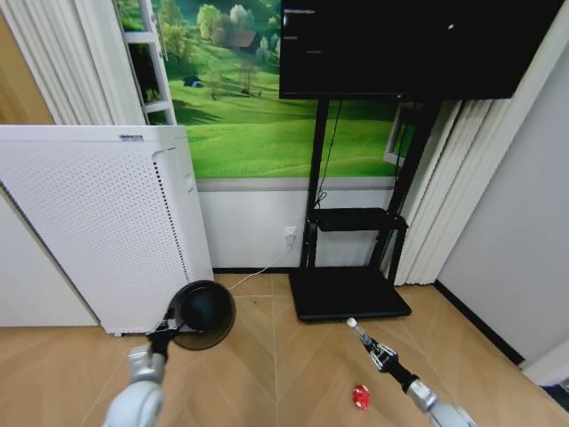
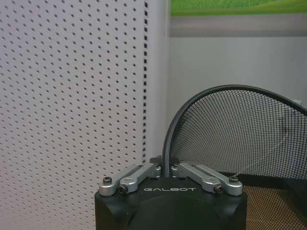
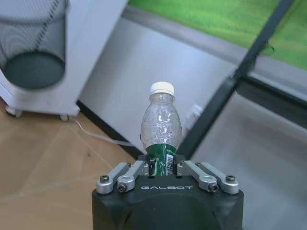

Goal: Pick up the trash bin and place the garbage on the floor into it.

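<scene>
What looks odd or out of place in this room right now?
A red lump of litter lies loose on the floor. The left pincer holds the trash bin tipped by its rim, and the right pincer grips a clear bottle.

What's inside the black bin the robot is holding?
The trash bin in the left hand looks empty: only mesh walls and its dark bottom show. The bottle is in the right hand.

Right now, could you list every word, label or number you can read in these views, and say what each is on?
"GALBOT": on the left gripper body, clamped on the trash bin rim.
"GALBOT": on the right gripper body, holding the bottle.
Bottle's green label and barcode: too small to read.
White appliance badge: too small to read.
</scene>
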### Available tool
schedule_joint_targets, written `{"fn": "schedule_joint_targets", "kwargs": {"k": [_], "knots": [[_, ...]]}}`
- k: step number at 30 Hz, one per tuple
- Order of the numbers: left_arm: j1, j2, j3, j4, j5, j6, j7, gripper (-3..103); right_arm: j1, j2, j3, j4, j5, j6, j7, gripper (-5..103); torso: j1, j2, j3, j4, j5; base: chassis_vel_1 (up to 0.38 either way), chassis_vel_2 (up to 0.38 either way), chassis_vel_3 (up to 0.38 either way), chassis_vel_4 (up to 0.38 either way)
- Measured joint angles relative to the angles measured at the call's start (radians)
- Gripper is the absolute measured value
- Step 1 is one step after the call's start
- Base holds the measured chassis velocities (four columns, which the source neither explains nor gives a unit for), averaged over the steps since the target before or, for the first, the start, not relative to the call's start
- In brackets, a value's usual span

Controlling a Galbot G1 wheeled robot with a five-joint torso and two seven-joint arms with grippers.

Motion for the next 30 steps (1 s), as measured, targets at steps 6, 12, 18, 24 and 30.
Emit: {"fn": "schedule_joint_targets", "kwargs": {"k": [6, 12, 18, 24, 30], "knots": [[-0.094, -0.046, 0.085, 0.097, 0.029, -0.011, 0.004, 3, -0.048, 0.0, -0.009, 0.123, -0.001, -0.024, -0.002, 21, 0.0, 0.0, 0.0, -0.0003, -0.0001, 0.0, 0.0, 0.0, 0.0], [-0.221, -0.128, 0.14, 0.247, 0.04, -0.054, 0.018, 3, -0.065, 0.022, -0.03, 0.165, -0.035, -0.027, -0.002, 21, 0.0, 0.0, 0.0, -0.0005, 0.0003, 0.0, 0.0, 0.0, 0.0], [-0.225, -0.162, 0.197, 0.249, 0.055, -0.055, 0.021, 3, -0.067, 0.037, -0.048, 0.162, -0.039, -0.011, -0.01, 21, 0.0, 0.0, 0.0, -0.0004, 0.0002, 0.0, 0.0, 0.0, 0.0], [-0.244, -0.182, 0.258, 0.325, 0.091, -0.081, 0.048, 3, -0.068, 0.041, -0.08, 0.198, -0.032, -0.01, -0.019, 21, 0.0, 0.0, 0.0, -0.0003, 0.0, 0.0, 0.0, 0.0, 0.0], [-0.267, -0.228, 0.264, 0.427, 0.134, -0.11, 0.07, 3, -0.089, 0.055, -0.095, 0.239, -0.024, -0.012, -0.022, 21, 0.0, 0.0, 0.0, -0.0002, 0.0001, 0.0, 0.0, 0.0, 0.0]]}}
